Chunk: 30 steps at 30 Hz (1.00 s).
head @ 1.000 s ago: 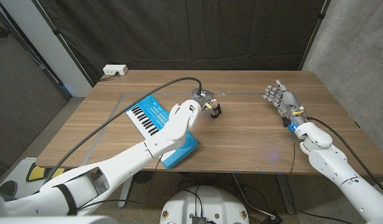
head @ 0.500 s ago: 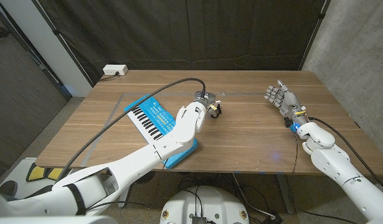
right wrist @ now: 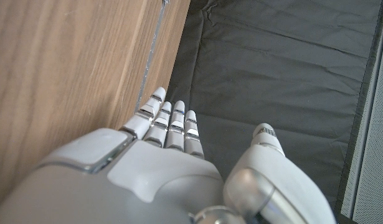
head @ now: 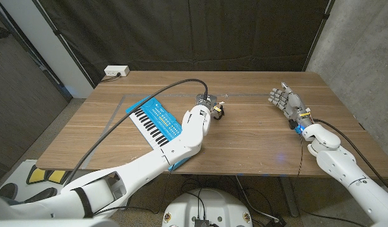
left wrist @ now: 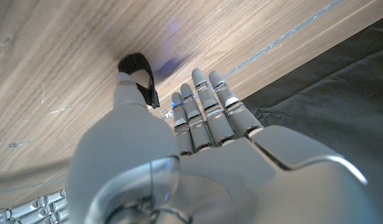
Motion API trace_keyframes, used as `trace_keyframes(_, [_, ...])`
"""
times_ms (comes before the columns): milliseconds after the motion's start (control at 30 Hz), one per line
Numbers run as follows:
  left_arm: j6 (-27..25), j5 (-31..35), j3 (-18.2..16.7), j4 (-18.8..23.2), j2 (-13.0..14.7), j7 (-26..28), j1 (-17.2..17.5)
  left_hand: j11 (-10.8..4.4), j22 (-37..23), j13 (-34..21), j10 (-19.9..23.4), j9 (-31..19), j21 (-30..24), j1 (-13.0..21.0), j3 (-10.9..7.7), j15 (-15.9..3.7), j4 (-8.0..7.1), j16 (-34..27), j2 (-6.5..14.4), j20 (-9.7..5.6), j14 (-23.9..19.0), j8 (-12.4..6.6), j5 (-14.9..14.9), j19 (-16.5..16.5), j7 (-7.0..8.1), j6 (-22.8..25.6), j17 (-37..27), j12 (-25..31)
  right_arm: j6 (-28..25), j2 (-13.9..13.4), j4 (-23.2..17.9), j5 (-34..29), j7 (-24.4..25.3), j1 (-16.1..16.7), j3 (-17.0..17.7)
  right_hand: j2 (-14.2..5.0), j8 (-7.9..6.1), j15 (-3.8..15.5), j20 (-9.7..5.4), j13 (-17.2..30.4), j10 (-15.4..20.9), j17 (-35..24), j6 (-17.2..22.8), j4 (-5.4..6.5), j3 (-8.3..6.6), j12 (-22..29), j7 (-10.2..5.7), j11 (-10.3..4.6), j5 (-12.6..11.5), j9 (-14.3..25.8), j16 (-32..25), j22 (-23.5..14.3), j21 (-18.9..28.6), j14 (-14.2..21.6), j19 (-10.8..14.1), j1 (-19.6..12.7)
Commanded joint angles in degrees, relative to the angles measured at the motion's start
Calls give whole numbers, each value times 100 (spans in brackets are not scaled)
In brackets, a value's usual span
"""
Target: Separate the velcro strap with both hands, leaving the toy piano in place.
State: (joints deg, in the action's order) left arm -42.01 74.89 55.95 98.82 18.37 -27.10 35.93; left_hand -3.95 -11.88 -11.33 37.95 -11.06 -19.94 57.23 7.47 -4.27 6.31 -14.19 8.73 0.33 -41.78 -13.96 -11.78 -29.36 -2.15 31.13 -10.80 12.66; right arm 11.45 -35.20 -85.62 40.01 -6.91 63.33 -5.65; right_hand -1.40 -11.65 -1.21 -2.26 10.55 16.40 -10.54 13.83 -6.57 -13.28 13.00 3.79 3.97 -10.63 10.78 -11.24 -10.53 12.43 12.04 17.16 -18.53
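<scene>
Left hand (head: pixel 205 104) at small black looped velcro strap (left wrist: pixel 141 78); grip cannot tell. Right hand (head: pixel 283 99) released, well apart. Strap not yet separated; blue toy piano (head: pixel 157 120) in place.

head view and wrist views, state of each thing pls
velcro strap: closed loop, unseparated, on the table at the left thumb tip
toy piano: flat on the table, partly under the left arm
left hand: fingers extended, at the strap
right hand: open, holds nothing
</scene>
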Motion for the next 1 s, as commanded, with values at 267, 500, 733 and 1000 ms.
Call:
trace_keyframes(267, [-474,-238,197,-319,-305,335,-62,38,-17,-10,143,-29,-103,-44,-42,16,-67,-17,66,51,-194,19,32,-81,-66,153,-21,8,-28,26,46,-2,-42,-21,-13,3,-1,-2,-50,8,74,-6,49,-12,-2,-7,-2,-13,23,19,18,-17,2,58,53,-55])
trace_keyframes(500, [-767,-286,293,-414,-372,316,-123,80,-21,-8,280,-30,-170,24,-107,15,-59,-31,98,63,-340,-4,39,-217,-138,284,-15,26,-80,17,38,15,-20,3,-1,-4,-5,-6,-51,8,77,-6,67,-14,-5,-10,-10,-22,22,20,20,-18,2,62,60,-61])
trace_keyframes(733, [-807,-413,419,-465,-346,227,-252,104,-24,-7,293,-31,-178,60,-149,59,-59,-7,122,85,-332,9,41,-214,-154,290,-15,13,-69,26,69,21,-51,-5,-1,-7,-4,-1,-51,8,84,-8,74,-10,-1,-10,-12,-32,22,20,20,-18,2,67,70,-55])
trace_keyframes(1000, [-762,-517,573,-513,-322,167,-392,121,-24,-7,237,-31,-146,71,-176,75,-70,52,98,104,-263,40,54,-106,-137,268,-12,-35,-26,52,109,27,-84,-24,0,-5,-6,-12,-49,8,95,-8,87,-11,3,-10,-15,-38,23,20,19,-19,1,81,78,-55])
